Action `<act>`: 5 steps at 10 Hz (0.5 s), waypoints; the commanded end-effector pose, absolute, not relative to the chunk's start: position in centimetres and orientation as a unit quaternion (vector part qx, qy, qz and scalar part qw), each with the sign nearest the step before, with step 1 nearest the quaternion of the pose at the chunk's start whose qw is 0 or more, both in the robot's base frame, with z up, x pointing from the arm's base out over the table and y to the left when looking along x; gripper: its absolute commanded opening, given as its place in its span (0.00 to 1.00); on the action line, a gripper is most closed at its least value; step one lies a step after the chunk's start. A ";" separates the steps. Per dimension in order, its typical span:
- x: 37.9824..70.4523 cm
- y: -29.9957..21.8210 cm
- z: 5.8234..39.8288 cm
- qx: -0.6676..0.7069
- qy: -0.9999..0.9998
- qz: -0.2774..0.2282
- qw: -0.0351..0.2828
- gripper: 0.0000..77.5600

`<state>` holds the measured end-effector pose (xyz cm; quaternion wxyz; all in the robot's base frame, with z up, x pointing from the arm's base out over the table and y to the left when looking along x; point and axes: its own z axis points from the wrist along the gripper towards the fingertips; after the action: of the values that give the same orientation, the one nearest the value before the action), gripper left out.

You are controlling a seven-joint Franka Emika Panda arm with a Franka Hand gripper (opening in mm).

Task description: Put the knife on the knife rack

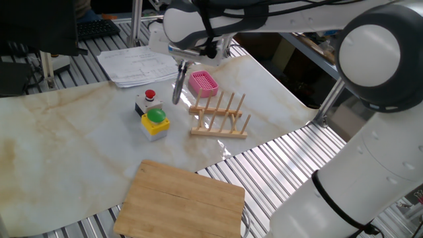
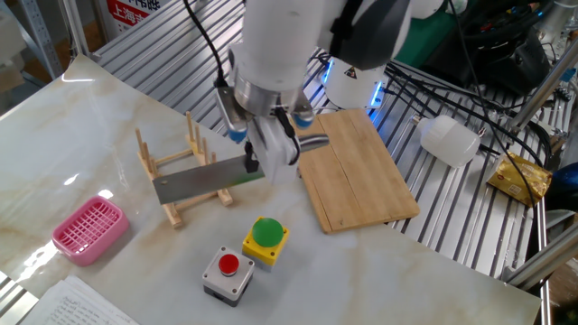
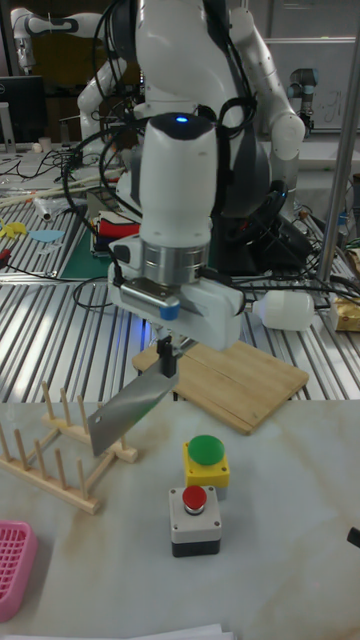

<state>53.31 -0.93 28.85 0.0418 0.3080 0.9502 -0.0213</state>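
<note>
The knife point(image 2: 194, 183) is all metal with a broad grey blade point(image 3: 128, 412), and it hangs in the air, held by the blade near its handle. My gripper point(image 2: 271, 155) is shut on the blade, fingers pointing down. The blade reaches out toward the knife rack point(image 2: 176, 167) and overlaps its near end in the other fixed view. In one fixed view the knife point(image 1: 177, 86) hangs just left of the light-wood knife rack point(image 1: 220, 116), below the gripper point(image 1: 183, 64). The rack point(image 3: 55, 450) holds nothing between its pegs.
A yellow box with a green button point(image 2: 265, 239) and a grey box with a red button point(image 2: 228, 269) stand near the rack. A pink basket point(image 2: 86, 230) sits beyond it. A wooden cutting board point(image 2: 352, 171) lies at the table edge. Papers point(image 1: 135, 66) lie at the back.
</note>
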 end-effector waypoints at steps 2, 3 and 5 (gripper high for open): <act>52.6 -3.5 29.4 0.289 0.956 -0.017 0.041 0.03; 52.6 -3.5 29.4 0.289 0.956 -0.017 0.041 0.03; 51.7 -5.0 28.6 0.278 0.959 -0.019 0.045 0.03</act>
<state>52.00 -4.33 28.84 0.0403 0.2850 0.9575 -0.0181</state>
